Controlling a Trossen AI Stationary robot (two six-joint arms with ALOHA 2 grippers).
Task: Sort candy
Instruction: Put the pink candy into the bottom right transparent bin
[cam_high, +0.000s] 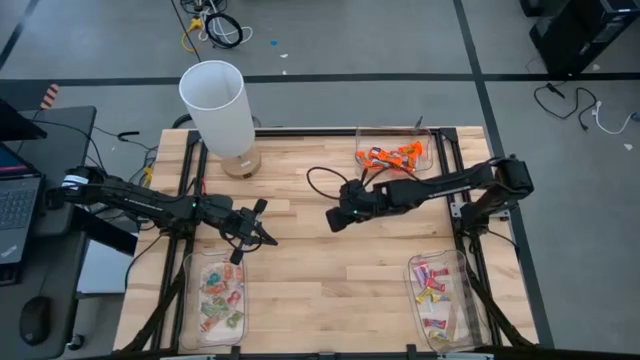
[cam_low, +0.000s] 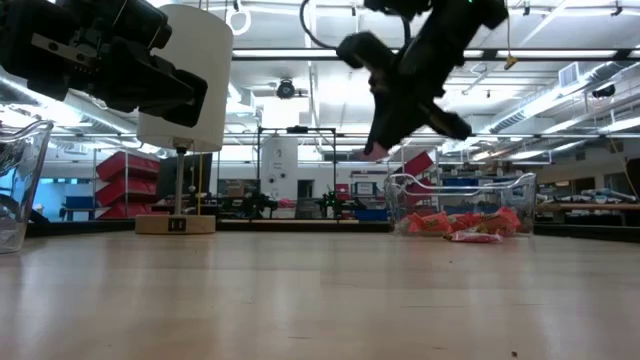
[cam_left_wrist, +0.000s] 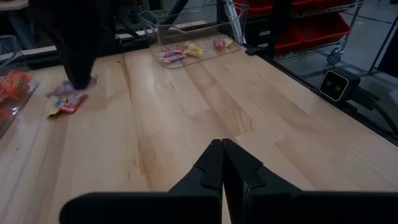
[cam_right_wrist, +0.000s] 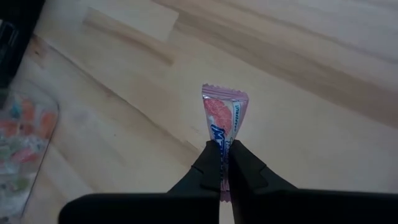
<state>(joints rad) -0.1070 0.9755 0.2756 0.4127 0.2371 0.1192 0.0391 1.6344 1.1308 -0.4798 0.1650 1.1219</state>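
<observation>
Two-arm candy sorting, carry phase. The right gripper (cam_right_wrist: 224, 163) hangs above the middle of the table (cam_high: 320, 290), its fingers clenched around the middle of a pink-wrapped candy (cam_right_wrist: 222, 117); the far end of the wrapper projects forward past the fingertips, free of the wood. In the low view the same sweet shows as a small pink tip under the raised gripper, clear of the tabletop. To do this step well, the hold, which takes the wrapper's middle, should stay firm and the travel smooth, since a jerk could pull the sweet loose; release should probably come only once the gripper is low over the tray of matching sweets. Candidate trays are the near-left tray (cam_high: 188, 300) of pale green and pink pieces, the near-right tray (cam_high: 460, 300) of pink-and-yellow pieces, and the far tray (cam_high: 428, 140) of orange ones. The left gripper (cam_left_wrist: 222, 163) waits at left centre, fingers pressed together on nothing.
</observation>
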